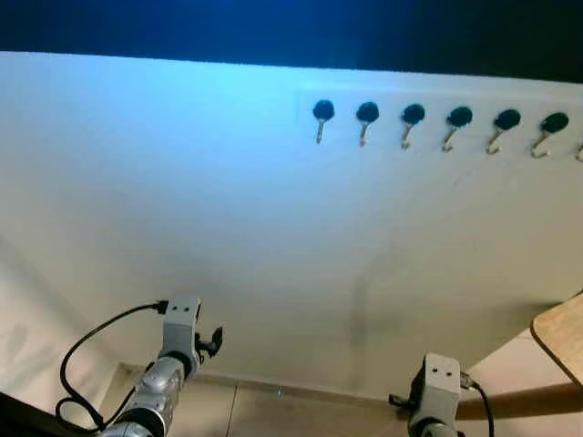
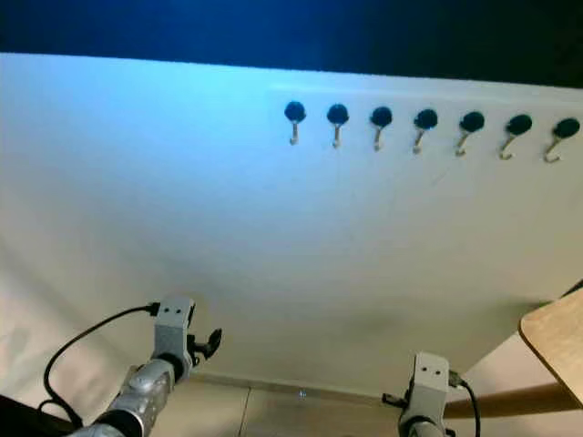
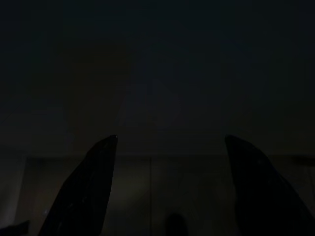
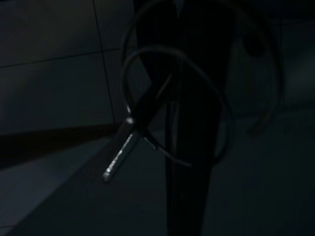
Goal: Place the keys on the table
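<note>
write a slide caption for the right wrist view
Right claw shut on the keys, ring and one key dangling in the dark above a tiled floor.

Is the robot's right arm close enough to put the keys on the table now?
Probably yes, with a short reach. The right gripper holds the keys, fingers shut on the ring. The wooden table has its edge just to the right of that arm, with nothing seen between them.
</note>
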Tool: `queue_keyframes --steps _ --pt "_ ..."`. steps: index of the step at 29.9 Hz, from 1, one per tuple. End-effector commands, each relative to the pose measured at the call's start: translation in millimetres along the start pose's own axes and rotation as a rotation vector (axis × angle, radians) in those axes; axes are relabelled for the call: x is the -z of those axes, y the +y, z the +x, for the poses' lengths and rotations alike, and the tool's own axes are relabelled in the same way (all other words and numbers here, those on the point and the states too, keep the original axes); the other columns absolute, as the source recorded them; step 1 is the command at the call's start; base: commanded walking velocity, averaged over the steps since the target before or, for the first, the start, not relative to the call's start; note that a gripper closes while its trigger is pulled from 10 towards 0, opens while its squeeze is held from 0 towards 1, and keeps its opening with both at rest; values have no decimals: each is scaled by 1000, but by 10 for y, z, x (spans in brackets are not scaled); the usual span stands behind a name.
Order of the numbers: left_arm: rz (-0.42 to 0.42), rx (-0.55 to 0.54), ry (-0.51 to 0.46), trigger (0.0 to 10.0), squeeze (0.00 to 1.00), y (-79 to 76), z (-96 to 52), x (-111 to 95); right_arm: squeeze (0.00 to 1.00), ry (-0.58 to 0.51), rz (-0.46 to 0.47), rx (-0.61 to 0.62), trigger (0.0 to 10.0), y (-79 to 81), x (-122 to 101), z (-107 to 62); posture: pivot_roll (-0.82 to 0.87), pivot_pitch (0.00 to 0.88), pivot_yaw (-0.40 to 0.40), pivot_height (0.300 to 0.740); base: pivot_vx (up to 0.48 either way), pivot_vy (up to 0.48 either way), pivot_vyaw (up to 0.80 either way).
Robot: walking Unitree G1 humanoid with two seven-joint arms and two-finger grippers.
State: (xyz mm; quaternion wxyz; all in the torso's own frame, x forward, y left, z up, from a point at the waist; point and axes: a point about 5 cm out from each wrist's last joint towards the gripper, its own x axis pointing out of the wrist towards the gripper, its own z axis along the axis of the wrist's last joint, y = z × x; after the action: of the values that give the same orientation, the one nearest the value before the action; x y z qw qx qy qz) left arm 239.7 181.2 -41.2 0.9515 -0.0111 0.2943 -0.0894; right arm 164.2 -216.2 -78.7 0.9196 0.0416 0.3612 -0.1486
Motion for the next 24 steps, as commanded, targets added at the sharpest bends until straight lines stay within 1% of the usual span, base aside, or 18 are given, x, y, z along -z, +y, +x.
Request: queue_keyframes --steps 1,18,22,24 --pt "-2 12 12 10000 0 -41 4 31 0 7 5 10 10000 -8 28 -9 -6 30 16 740 -307 0 0" --pt "17 37 3 10000 0 -76 37 -27 0 6 18 21 10000 -9 17 -1 -10 41 24 740 -302 0 0" --pt "63 73 22 10000 0 -117 45 -19 0 6 25 24 10000 -15 20 -3 -10 44 25 740 0 0 0" --pt "79 71 38 10000 0 -118 50 -13 0 7 28 26 10000 -17 24 -4 -9 47 25 740 0 0 0"
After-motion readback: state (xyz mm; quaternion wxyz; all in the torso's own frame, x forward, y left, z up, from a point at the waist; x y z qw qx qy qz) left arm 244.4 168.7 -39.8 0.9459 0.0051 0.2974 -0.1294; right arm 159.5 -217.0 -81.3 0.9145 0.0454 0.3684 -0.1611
